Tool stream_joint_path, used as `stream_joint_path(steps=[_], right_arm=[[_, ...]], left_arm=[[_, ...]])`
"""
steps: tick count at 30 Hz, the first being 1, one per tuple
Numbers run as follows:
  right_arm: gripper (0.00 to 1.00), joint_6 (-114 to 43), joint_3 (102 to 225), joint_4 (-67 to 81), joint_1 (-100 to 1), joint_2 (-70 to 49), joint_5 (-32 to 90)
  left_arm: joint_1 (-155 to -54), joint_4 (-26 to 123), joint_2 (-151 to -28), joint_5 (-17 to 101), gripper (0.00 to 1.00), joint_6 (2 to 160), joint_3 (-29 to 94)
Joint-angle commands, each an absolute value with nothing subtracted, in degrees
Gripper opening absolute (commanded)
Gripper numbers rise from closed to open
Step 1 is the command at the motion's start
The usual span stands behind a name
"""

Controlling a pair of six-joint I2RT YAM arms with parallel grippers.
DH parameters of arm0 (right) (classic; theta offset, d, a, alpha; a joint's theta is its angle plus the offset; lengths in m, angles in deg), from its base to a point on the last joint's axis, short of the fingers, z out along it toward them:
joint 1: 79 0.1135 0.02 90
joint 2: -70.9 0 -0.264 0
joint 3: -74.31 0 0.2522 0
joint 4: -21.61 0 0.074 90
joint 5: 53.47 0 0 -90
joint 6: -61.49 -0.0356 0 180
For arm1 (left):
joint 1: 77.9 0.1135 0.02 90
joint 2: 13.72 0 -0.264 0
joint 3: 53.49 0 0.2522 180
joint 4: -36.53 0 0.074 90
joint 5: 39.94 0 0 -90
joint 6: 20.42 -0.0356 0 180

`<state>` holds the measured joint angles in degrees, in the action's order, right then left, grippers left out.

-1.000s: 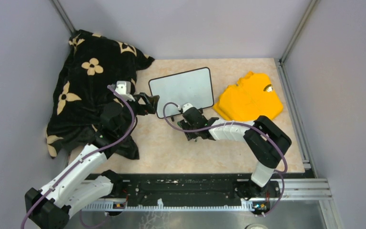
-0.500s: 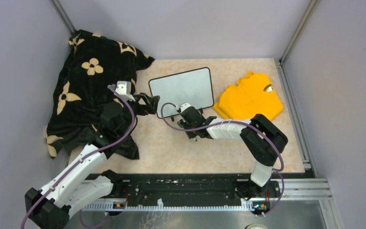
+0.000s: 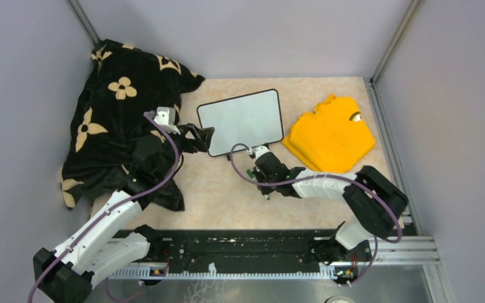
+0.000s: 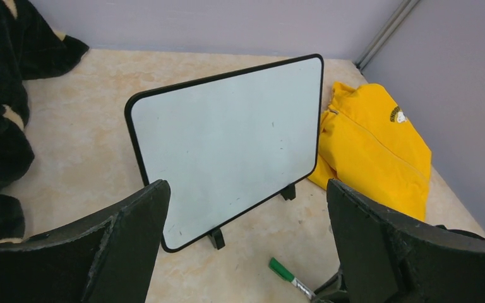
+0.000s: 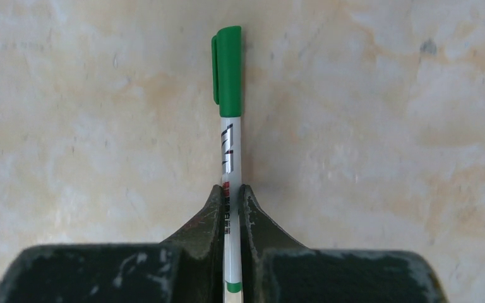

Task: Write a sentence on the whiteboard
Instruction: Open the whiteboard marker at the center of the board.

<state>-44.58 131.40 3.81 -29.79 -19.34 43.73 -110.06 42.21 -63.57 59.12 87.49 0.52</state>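
Clearly pinches the marker (image 5: 228,126) in the right gripper (image 5: 228,192), jaws narrowed right down onto the white barrel close to its tail, with the green cap (image 5: 228,63) on and pointing to 12 o'clock in the wrist view. Holds the left gripper (image 3: 203,137) spread wide and empty, just off the 8 o'clock corner of the whiteboard (image 3: 240,120). Finds that board propped on its small feet (image 4: 215,238), leaning back, at 12 o'clock from the right gripper, with the yellow shirt (image 3: 331,132) at its 3 o'clock and the black blanket (image 3: 120,120) at its 9 o'clock.

Risks, as judged:
- Leaves no ink if pressed to the board capped; calls for uncapping first, probably by the left gripper.
- Lets the long free end swivel in the grip under writing pressure, given so rearward a hold.
- Shoves the leaning, unbraced board backward, or tips it over, once pressed.
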Motion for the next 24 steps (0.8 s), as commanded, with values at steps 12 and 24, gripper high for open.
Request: stream_joint_path(steps=[12,24], right_arm=[[0.0,-51.59,117.36,4.93,-29.38,25.99,43.04],[0.0,-52.11,115.73,8.95,-28.65,41.18,41.32]], left_arm=[[-110.31,31.53,-68.2,36.52,0.99,91.39,-0.85],[-110.94,18.0,-71.65,16.09,0.99,102.59,-2.38]])
